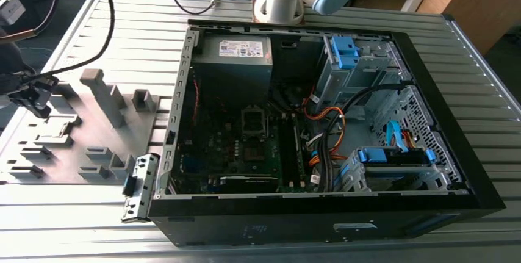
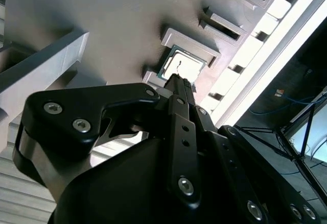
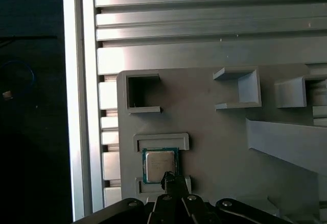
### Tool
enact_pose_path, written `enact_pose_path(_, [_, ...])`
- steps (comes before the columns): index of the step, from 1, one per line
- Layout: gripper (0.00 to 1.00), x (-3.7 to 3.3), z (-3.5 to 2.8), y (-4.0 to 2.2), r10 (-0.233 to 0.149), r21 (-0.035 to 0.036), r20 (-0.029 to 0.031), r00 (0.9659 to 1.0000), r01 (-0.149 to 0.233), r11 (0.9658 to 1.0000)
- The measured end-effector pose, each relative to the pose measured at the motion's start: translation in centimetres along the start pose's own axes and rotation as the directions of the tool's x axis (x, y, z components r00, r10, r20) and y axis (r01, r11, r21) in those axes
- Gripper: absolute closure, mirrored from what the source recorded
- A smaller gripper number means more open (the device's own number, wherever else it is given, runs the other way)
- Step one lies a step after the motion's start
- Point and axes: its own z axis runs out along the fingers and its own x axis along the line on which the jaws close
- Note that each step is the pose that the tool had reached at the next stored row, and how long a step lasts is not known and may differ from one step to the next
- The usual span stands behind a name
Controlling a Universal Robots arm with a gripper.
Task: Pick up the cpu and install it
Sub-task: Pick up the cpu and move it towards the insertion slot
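Observation:
The cpu (image 3: 159, 165), a small square chip with a shiny metal top and green rim, lies flat in a low holder on the grey fixture plate (image 3: 214, 132); the second wrist view also has the cpu (image 2: 185, 64). My gripper (image 3: 171, 177) hangs just above the chip's near edge, its thin black fingers pressed together into one narrow tip, shut on nothing. In the second wrist view the gripper (image 2: 178, 79) points down at the chip. The exterior view puts the gripper (image 1: 38, 109) at its far left, over the plate.
The open computer case (image 1: 326, 211) takes up the middle and the exterior view's right, with the motherboard socket (image 1: 252, 120) inside. Tall grey posts (image 1: 106, 95) and other holders rise from the fixture plate. The slatted table's edge (image 3: 82, 106) runs close beside the plate.

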Motion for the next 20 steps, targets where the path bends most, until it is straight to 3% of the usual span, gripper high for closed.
enact_pose_path(13, [0.89, 0.29, 1.47, -0.23, 0.0, -0.0001, 0.0004, 1.0, 0.0, 1.0])
enact_pose_path(20, [0.89, 0.3, 1.54, -0.23, 0.0, 0.0005, 0.0002, 1.0, 0.0, 1.0])
